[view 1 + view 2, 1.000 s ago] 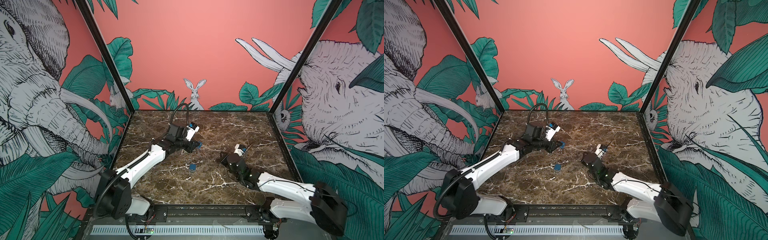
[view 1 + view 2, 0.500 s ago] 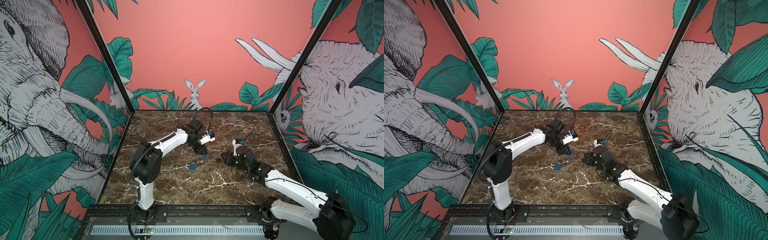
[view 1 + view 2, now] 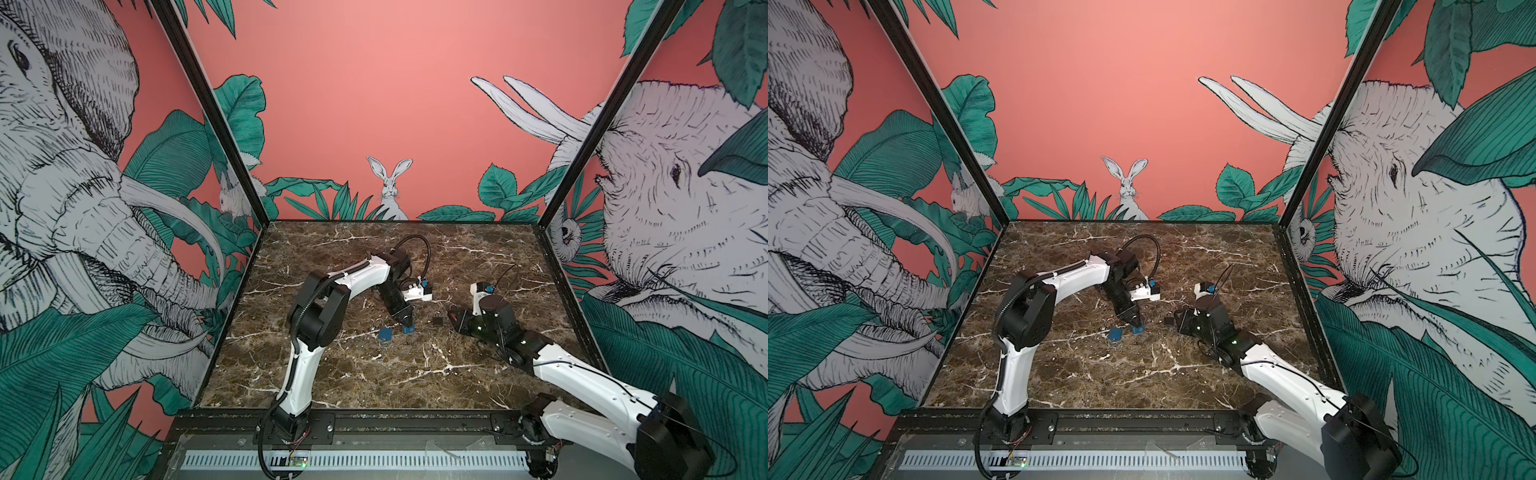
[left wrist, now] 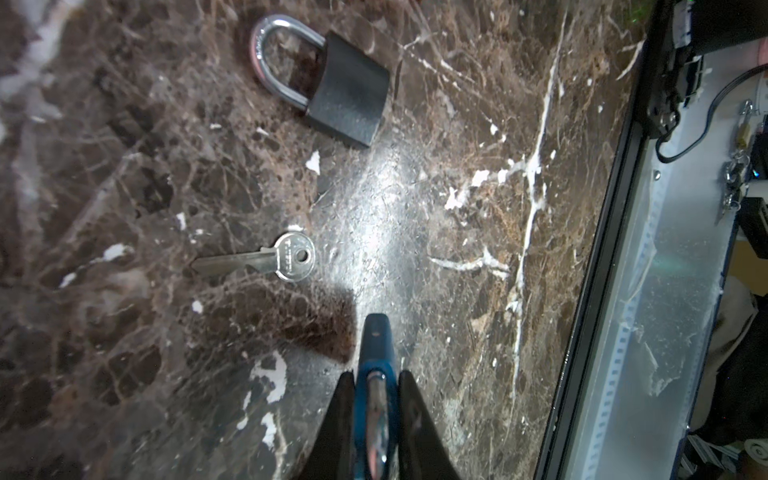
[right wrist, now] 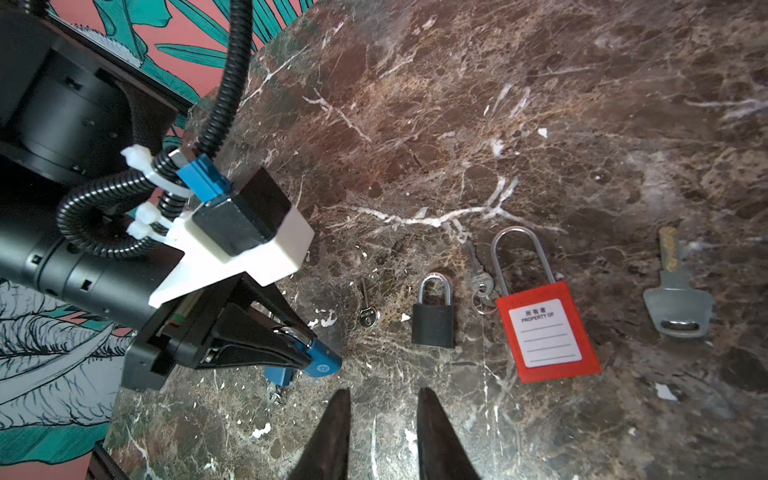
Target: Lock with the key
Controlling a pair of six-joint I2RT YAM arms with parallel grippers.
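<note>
Left gripper (image 4: 376,384), clamped on the blue padlock (image 4: 376,345), has swung in and dropped near the black padlock (image 3: 437,321), beside a silver key (image 3: 385,333); right gripper (image 5: 380,432), jaws apart and empty, hovers just beside the black padlock, so keying is likely next.

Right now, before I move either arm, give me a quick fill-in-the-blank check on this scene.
The left gripper grips a padlock with a steel shackle whose body is ___.
The red plastic padlock carries a ___ label.
The right gripper stands ___, holding nothing.
Missing: blue, white, open.
</note>
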